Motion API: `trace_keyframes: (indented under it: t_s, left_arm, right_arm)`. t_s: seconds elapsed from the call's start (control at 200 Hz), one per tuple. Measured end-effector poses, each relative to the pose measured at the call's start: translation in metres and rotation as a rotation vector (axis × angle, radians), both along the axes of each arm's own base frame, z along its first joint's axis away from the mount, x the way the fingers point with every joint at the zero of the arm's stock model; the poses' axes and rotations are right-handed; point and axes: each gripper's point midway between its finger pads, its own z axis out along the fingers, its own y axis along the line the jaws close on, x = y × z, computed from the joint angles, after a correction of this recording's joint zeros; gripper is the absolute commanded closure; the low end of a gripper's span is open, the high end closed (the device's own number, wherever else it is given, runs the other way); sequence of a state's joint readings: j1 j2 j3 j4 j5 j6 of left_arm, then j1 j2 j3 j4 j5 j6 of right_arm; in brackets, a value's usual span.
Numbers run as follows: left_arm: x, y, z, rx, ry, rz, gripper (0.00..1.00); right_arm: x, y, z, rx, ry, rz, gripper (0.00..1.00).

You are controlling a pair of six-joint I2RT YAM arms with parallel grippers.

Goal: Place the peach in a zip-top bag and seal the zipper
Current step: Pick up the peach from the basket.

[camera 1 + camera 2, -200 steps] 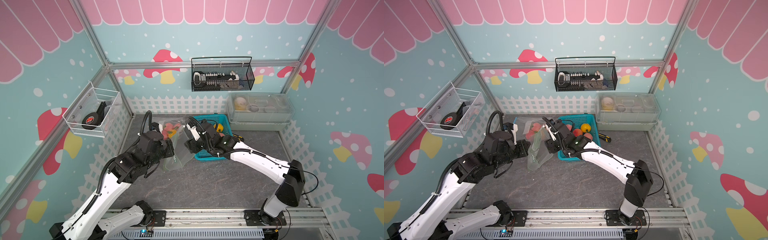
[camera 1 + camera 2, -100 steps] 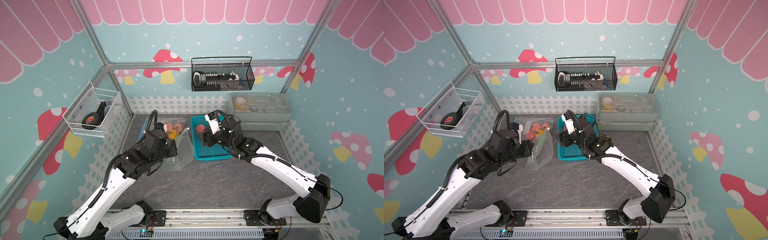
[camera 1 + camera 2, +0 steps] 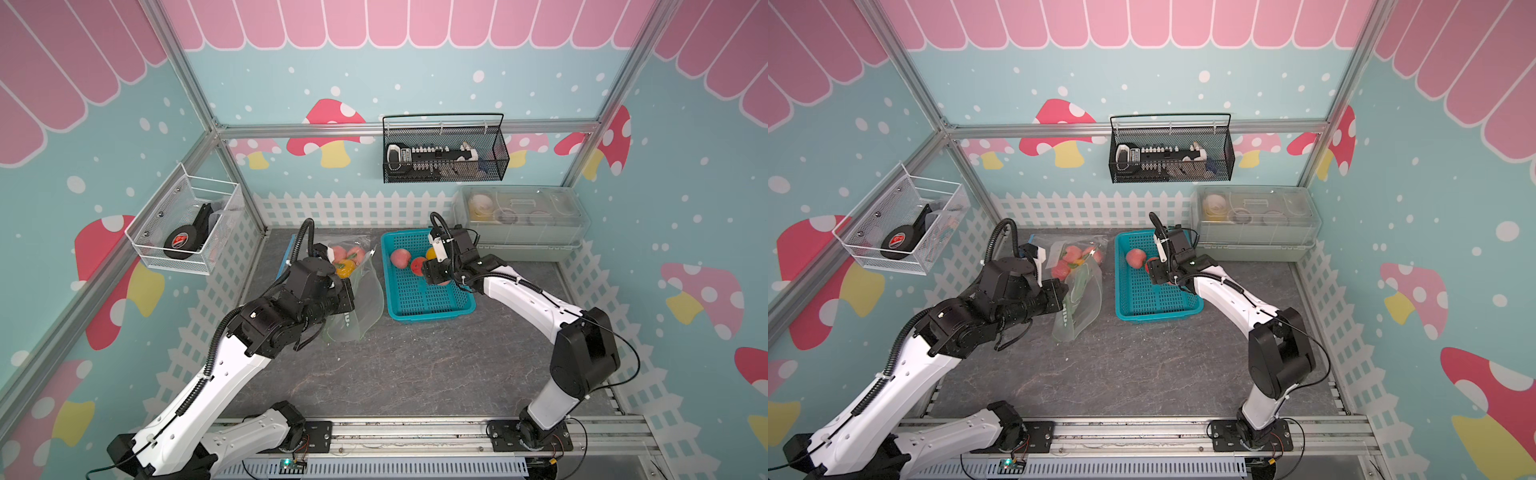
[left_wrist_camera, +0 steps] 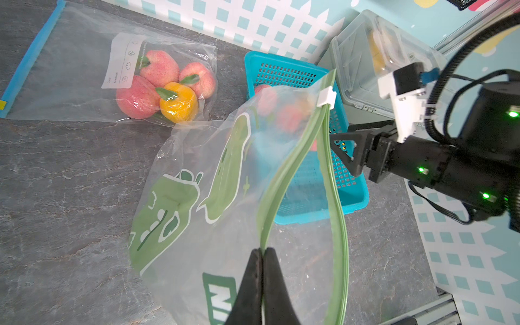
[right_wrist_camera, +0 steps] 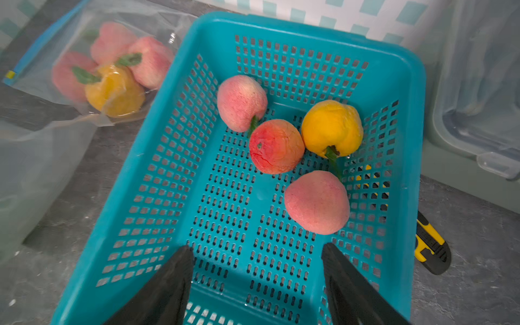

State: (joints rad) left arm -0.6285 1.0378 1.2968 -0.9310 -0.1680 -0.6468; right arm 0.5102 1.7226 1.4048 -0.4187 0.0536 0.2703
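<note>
Right wrist view: the right gripper (image 5: 257,247) is seen with its jaws spread wide and nothing between them, poised over the teal basket (image 5: 281,25).
Peach: the peach (image 5: 316,202) is found on the basket floor just ahead of the fingertips, nearer one finger and untouched.
Neighbours: a red peach (image 5: 277,150), a yellow fruit (image 5: 332,128) and a far peach (image 5: 242,102) are clustered beyond it.
Left wrist view: the left gripper (image 4: 261,251) is clamped on the green zipper strip of the zip-top bag (image 4: 225,183), whose mouth is held agape beside the basket.
Slider: the white slider (image 4: 326,97) is parked at the strip's far end.
</note>
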Motion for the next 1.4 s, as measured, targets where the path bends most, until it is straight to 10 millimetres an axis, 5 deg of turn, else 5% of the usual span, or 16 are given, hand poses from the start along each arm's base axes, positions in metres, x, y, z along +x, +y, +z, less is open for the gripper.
trace_keyframes:
  t_s: [0.37,1.011,1.401]
  left_arm:
    - [0.000,0.000,0.000,0.003,-0.002,-0.002,1.00]
    - [0.000,0.001,0.000,0.008,-0.004,-0.001,1.00]
    - [0.000,0.001,0.000,0.008,-0.004,-0.001,1.00]
  right_arm:
    - [0.052,-0.015,-0.052,-0.225,0.067,-0.083,0.25]
    - [0.058,-0.028,-0.112,-0.422,0.203,-0.049,0.23]
    - [0.056,-0.028,-0.113,-0.402,0.219,-0.055,0.35]
